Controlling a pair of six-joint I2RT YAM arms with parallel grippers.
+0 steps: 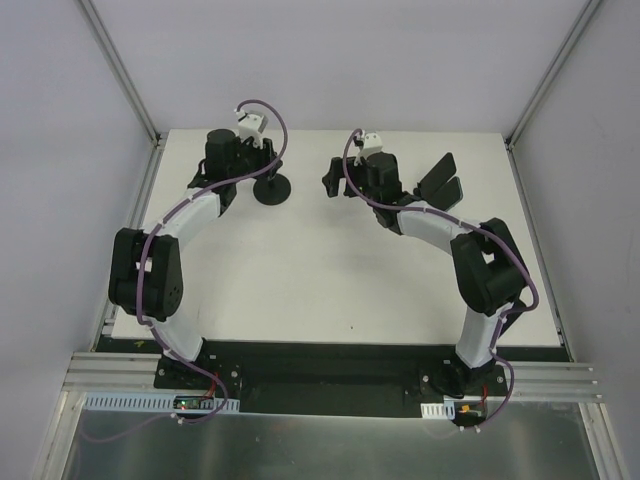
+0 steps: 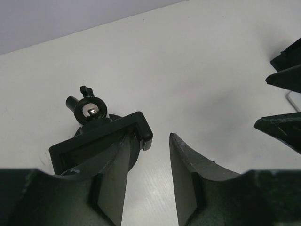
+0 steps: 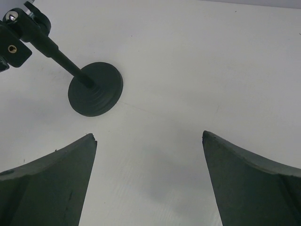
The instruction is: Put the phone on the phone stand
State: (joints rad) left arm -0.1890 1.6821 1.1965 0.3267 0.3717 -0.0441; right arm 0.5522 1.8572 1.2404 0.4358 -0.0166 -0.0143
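The black phone stand stands at the back of the table, left of centre. Its round base and slanted stem show in the right wrist view. Its clamp cradle and ball joint show in the left wrist view. My left gripper is open, its left finger right against the cradle, nothing held between the fingers. My right gripper is open wide and empty, just right of the stand. A flat black object, apparently the phone, lies behind my right arm.
The white table is walled by grey panels with metal rails at the corners. My right gripper's black fingers show at the right edge of the left wrist view, close to my left gripper.
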